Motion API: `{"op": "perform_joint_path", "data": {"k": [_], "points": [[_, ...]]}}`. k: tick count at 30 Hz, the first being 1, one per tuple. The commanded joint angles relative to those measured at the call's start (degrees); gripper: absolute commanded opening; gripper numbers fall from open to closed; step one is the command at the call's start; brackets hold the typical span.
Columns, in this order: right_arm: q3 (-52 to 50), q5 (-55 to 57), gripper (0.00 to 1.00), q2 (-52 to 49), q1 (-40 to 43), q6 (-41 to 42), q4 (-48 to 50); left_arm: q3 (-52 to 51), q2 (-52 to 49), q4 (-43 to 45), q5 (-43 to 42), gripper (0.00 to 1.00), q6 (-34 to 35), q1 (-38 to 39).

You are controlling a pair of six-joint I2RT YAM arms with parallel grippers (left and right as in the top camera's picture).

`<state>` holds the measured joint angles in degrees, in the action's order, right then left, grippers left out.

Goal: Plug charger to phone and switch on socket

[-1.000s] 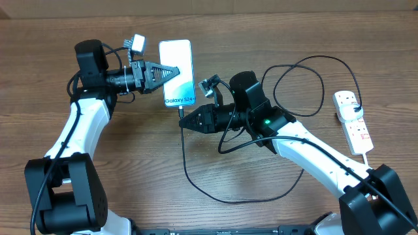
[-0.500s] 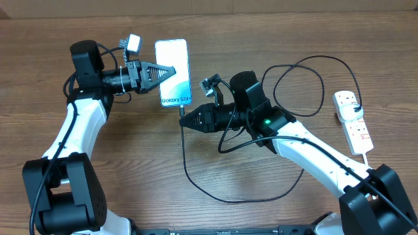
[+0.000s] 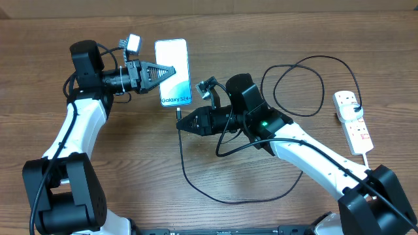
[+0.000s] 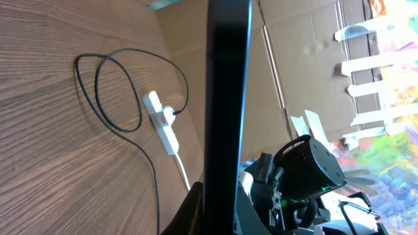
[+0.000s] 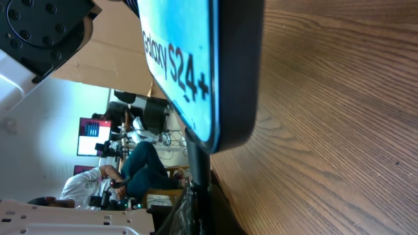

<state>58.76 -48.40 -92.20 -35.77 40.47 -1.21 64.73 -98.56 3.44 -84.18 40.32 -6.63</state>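
While left gripper (image 3: pixel 171 70) clamps the Galaxy S24+ phone (image 3: pixel 173 53) | right gripper (image 3: pixel 182 123) pinches charger tip (image 3: pixel 178 112), seemingly not seated | push straight, square.

phone (image 3: pixel 174 72): shifted left | charger (image 3: pixel 181 150) tip: carried left, slightly farther from phone

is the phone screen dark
No, the phone screen is lit pale blue and shows Galaxy S24+ text.
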Motion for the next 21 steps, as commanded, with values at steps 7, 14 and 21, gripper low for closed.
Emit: {"op": "perform_joint_path", "data": {"k": [7,14,21], "points": [[0.9,0.9,0.04,0.4,-0.2,-0.1,1.2,0.3,0.4,0.2,-1.0,0.04,0.0,0.7],[0.9,1.5,0.04,0.4,-0.2,-0.1,1.2,0.3,0.4,0.2,-1.0,0.04,0.0,1.4],[0.9,1.4,0.04,0.4,-0.2,-0.2,0.9,0.3,0.4,0.3,-1.0,0.04,-1.7,1.4]]}}
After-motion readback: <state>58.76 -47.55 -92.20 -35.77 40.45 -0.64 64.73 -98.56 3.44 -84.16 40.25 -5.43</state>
